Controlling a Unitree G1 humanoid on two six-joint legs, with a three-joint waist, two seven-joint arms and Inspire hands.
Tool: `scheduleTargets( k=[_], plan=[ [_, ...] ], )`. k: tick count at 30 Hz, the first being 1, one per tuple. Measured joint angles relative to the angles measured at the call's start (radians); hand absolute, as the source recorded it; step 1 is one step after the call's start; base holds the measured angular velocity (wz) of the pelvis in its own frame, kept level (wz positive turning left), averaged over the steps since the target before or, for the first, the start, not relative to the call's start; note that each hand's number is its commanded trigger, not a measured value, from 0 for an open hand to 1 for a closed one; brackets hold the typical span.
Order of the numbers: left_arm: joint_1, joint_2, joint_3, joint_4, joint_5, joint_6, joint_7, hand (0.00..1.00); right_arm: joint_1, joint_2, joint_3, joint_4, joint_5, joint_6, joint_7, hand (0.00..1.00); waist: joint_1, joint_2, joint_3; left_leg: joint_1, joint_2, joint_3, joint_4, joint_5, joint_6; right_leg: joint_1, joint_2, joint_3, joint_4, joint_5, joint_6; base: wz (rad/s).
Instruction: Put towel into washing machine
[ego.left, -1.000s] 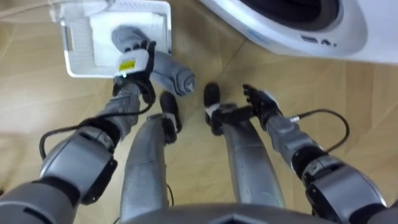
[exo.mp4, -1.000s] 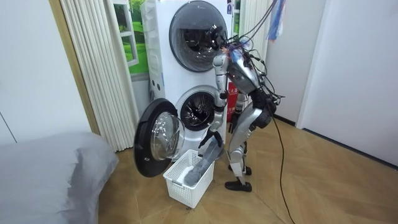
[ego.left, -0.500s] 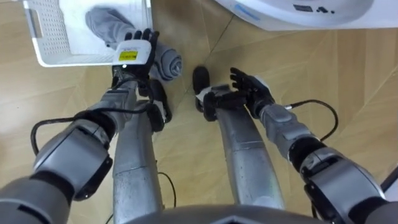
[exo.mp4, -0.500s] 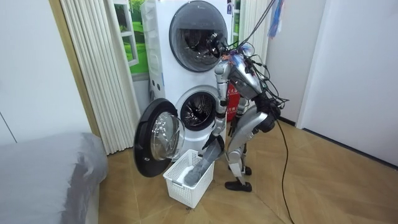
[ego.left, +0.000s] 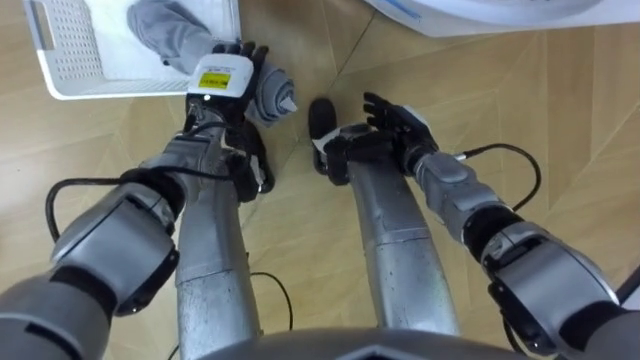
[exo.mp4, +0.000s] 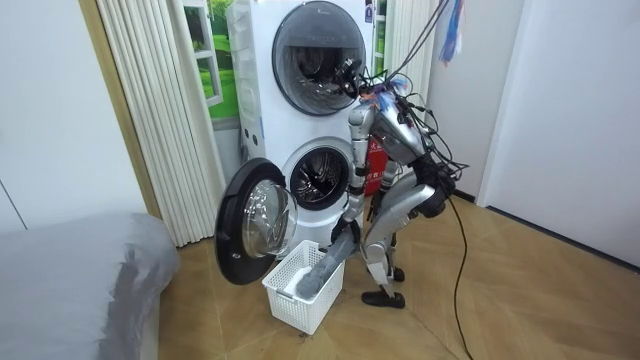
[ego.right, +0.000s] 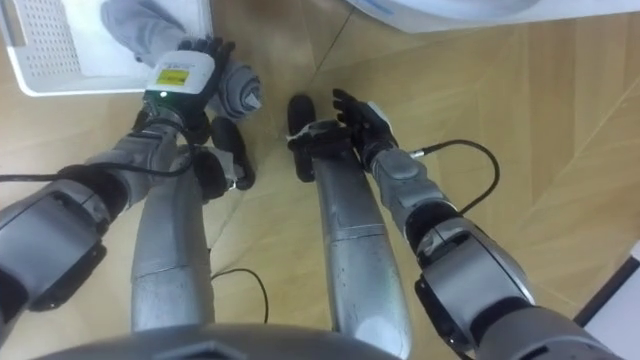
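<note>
My left hand (ego.left: 225, 75) starts to close on the grey towel (ego.left: 168, 30), half out of the white basket (ego.left: 62, 62); right hand (ego.left: 395, 120) spread, idle; next, I judge, carry it up into the open washing machine (exo.mp4: 318, 178).

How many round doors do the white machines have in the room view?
2. The upper door is shut; the lower door hangs open toward the room view's left, beside the basket. No other seems hidden.

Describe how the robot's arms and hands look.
Arms: silvery-grey shells, dark joints, a black cable looping off each forearm. The left hand has black fingers and a white back with a yellow label; the right hand is black with pale trim.
</note>
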Motion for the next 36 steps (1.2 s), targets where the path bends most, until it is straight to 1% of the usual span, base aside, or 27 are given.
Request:
scheduleTargets(
  k=[3,6,9,12,18,28,32,34,36],
  plan=[
    [-0.017,0.008,-0.001,0.001,0.0,0.0,0.006,1.0,-0.002,0.0,0.0,0.01,0.026,-0.007,0.004,0.0,-0.003,0.0,0.0002,0.0,0.0,0.0,0.0,-0.003,-0.004,-0.001,0.0,0.0,0.001,0.0,0.0,0.0],
    [-0.02,0.018,-0.001,0.003,-0.001,0.0,0.021,1.0,-0.01,0.0,-0.001,0.017,0.04,-0.009,0.004,0.0,-0.011,-0.003,0.0009,0.0,0.0,0.0,0.0,-0.004,-0.005,-0.002,0.0,0.0,0.001,-0.001,-0.002,0.0],
    [-0.022,0.04,-0.035,0.003,-0.002,-0.006,0.026,1.0,-0.016,0.0,0.001,0.018,0.045,-0.009,0.005,0.0,-0.021,-0.011,0.0003,0.0,0.0,0.0,-0.002,-0.005,-0.004,-0.002,0.0,-0.001,0.0,-0.003,-0.002,0.0],
    [-0.028,0.049,-0.052,0.004,-0.001,-0.013,0.026,1.0,-0.022,-0.001,0.0,0.021,0.044,-0.009,0.001,0.0,-0.028,-0.013,0.0,0.0,0.0,0.0,0.0,-0.008,0.001,-0.001,0.001,-0.001,-0.001,-0.003,-0.002,-0.02],
    [-0.032,0.046,-0.055,0.004,0.0,-0.013,0.026,1.0,-0.027,-0.002,0.0,0.022,0.045,-0.009,0.002,0.0,-0.027,-0.013,0.0001,0.0,0.003,0.0,0.012,-0.02,0.005,0.001,0.004,0.002,0.002,-0.008,0.005,-0.05],
    [-0.029,0.04,-0.055,0.004,0.0,-0.013,0.023,1.0,-0.023,-0.002,0.0,0.021,0.045,-0.008,0.001,0.0,-0.023,-0.013,0.0,0.008,0.0,0.001,0.015,-0.023,0.01,0.01,0.001,0.002,0.006,-0.012,0.01,0.0],
    [-0.003,0.029,-0.032,0.005,0.0,-0.013,0.016,1.0,0.013,-0.009,0.001,0.026,0.001,-0.008,0.001,0.0,-0.023,-0.013,0.0002,0.067,0.0,0.001,-0.006,-0.023,0.009,0.07,0.0,-0.002,-0.015,-0.016,0.01,0.02],
    [0.026,0.022,-0.015,0.005,0.0,-0.014,0.016,1.0,0.027,-0.009,0.0,0.044,-0.044,-0.008,0.001,0.0,-0.02,-0.013,0.0002,0.114,0.001,0.005,-0.029,-0.022,0.008,0.117,0.0,-0.004,-0.04,-0.016,0.01,-0.04],
    [0.067,0.005,0.005,0.004,0.001,-0.018,0.017,1.0,0.045,-0.012,0.0,0.063,-0.076,-0.009,-0.002,0.0,-0.009,-0.013,0.0001,0.19,0.001,0.017,-0.072,-0.021,0.006,0.189,-0.002,-0.006,-0.081,-0.014,0.013,-0.1]
  ],
)
